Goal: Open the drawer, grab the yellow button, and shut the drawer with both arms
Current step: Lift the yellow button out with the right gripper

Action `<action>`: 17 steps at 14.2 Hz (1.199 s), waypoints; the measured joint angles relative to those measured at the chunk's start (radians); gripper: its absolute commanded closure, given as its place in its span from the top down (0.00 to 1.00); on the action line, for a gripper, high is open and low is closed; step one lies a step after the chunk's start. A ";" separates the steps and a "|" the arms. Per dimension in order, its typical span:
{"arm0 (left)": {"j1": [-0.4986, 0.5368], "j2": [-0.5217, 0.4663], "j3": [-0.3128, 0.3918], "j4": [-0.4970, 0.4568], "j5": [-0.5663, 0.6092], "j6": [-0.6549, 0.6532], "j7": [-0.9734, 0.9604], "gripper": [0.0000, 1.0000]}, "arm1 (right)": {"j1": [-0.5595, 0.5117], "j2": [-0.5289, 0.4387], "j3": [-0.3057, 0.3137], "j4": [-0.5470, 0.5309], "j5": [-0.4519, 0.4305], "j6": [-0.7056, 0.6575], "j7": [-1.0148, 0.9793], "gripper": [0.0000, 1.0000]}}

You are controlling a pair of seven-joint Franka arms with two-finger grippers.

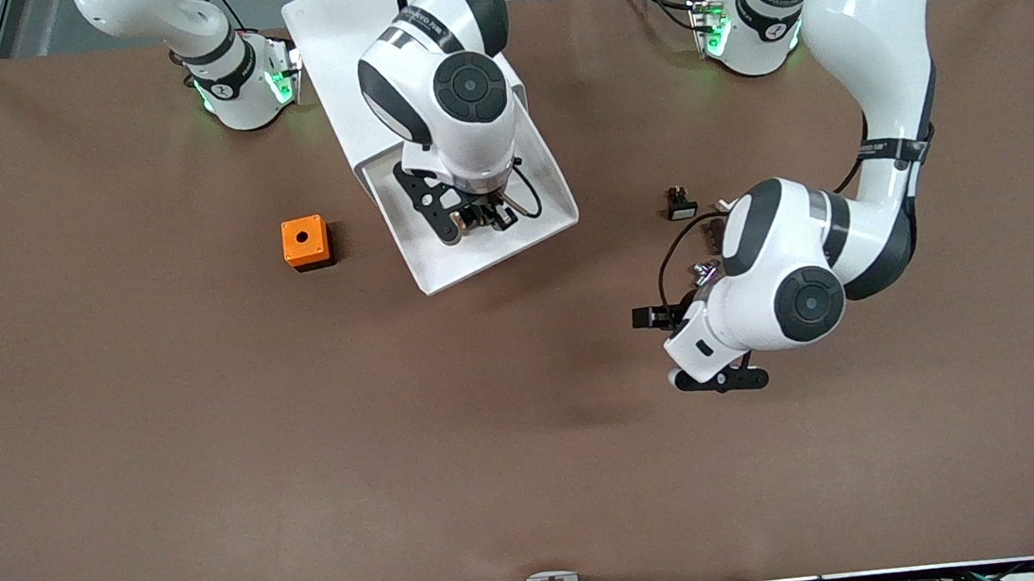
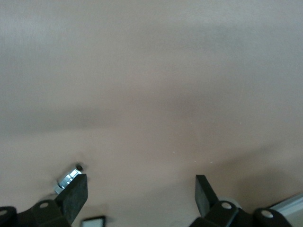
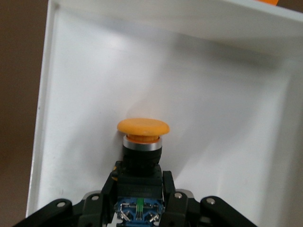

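Note:
The white drawer (image 1: 440,274) stands pulled open out of its white cabinet (image 1: 336,33). My right gripper (image 1: 479,214) is down inside the drawer and shut on the button (image 3: 143,126), which has a round orange cap, a black middle and a bluish rear between the fingers (image 3: 169,187). The drawer's wall (image 3: 49,94) and floor surround it in the right wrist view. My left gripper (image 1: 677,347) is open and empty, high over the bare brown table toward the left arm's end; its fingers (image 2: 75,195) stand wide apart.
An orange cube box with a round hole (image 1: 306,242) sits beside the drawer toward the right arm's end. A small black part with a white face (image 1: 681,203) and a small silver part (image 1: 703,271) lie close by my left arm.

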 measured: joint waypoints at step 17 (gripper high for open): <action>-0.330 0.002 -0.015 0.001 0.002 0.051 -0.730 1.00 | -0.651 -0.228 -0.034 0.213 -0.011 -0.607 -1.126 0.13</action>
